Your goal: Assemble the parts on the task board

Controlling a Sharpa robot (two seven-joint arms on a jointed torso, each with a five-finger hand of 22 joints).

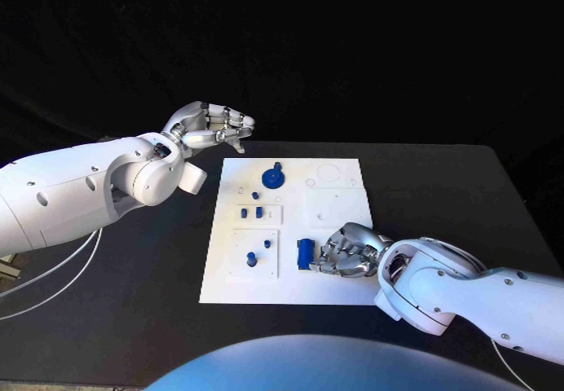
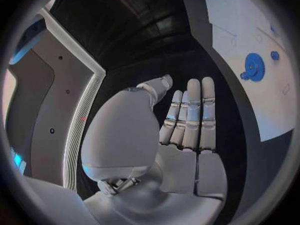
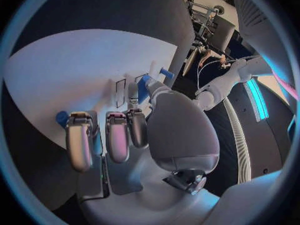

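The white task board (image 1: 341,191) lies in the middle of the black table. On it are a blue gear (image 1: 273,177), small blue pegs (image 1: 244,213) and two more blue pieces (image 1: 252,260). My right hand (image 1: 347,251) hangs above the board's near right part, its fingers curled down just beside a long blue block (image 1: 306,254). The block shows beside the thumb of the right hand (image 3: 125,135). My left hand (image 1: 212,126) hangs above the table beyond the board's far left corner. The left hand (image 2: 187,120) holds nothing, fingers stretched out; the gear (image 2: 252,65) lies beyond them.
Bare black table (image 1: 447,187) surrounds the board on all sides. Outlined recesses (image 1: 329,175) mark the board's far right part. White cables (image 1: 47,277) hang at the left edge of the table.
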